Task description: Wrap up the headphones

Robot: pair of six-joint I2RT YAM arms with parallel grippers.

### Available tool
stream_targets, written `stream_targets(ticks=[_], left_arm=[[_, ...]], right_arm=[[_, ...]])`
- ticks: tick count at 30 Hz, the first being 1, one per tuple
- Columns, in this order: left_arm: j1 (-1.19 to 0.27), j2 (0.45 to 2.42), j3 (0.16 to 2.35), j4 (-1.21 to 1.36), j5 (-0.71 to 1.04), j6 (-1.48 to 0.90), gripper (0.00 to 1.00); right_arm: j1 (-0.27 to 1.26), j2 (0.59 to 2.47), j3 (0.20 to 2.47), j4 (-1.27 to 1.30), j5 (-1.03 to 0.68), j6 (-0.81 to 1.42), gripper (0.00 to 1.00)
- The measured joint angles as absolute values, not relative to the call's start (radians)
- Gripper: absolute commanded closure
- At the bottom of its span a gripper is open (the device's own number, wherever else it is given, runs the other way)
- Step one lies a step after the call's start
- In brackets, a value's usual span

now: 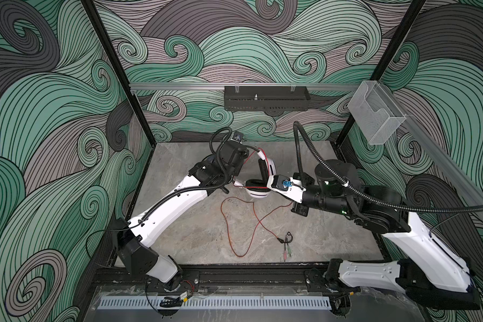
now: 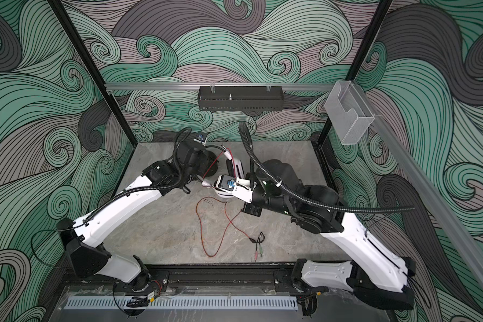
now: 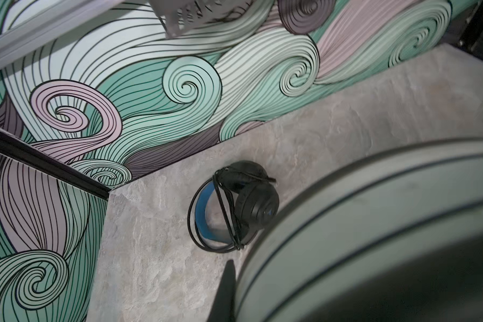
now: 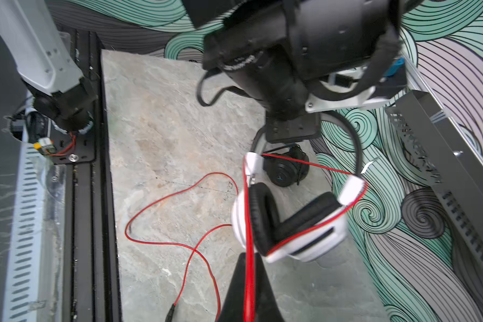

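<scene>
Reaching inward, the left gripper (image 4: 289, 139) is clamped on the white-and-black headset (image 4: 313, 239); the red cord (image 4: 248, 223) is pinched by the right gripper (image 4: 248, 259).

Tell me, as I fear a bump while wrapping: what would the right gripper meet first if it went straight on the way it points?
Most likely the white-and-black headset: the right gripper, shut on the red cord, points at its near earcup, though the gap is hard to judge.
</scene>
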State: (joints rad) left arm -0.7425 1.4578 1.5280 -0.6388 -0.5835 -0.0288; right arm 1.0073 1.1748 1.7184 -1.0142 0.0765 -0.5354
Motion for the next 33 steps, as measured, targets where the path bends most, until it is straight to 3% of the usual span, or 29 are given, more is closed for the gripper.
stream_targets(ticks=[8,20,33], left_arm=[[-0.75,1.27,1.507,-0.768,-0.415,0.062,1.0],[-0.775,1.27,1.604,-0.979,-0.114,0.079,1.0],[-0.777,1.285,1.728,-0.982,0.005,-0.028,1.0]], right_arm=[[0.922,1.214,1.786,-1.023,0.111,-0.594,1.0],[0.86,1.246,1.783,-1.014,0.12,-0.583,1.0],[0.704,1.178,1.536,-0.794,-0.117,-0.458,0.96]])
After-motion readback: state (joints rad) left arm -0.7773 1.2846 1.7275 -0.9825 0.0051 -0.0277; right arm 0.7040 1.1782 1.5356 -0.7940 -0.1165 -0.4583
